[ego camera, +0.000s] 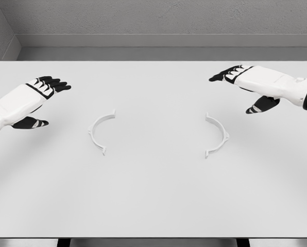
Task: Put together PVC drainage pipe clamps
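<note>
White table (153, 206) fills the view. Above it hover the left hand (32, 95) at far left and the right hand (256, 85) at far right, both with fingers relaxed, holding nothing. Two white half-ring clamp pieces lie flat between them, well apart: left half (98, 131), right half (219, 136).

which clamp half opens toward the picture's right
The left clamp half, lying nearer the left hand: its arc bulges left, its ends point right. The right clamp half mirrors it.
</note>
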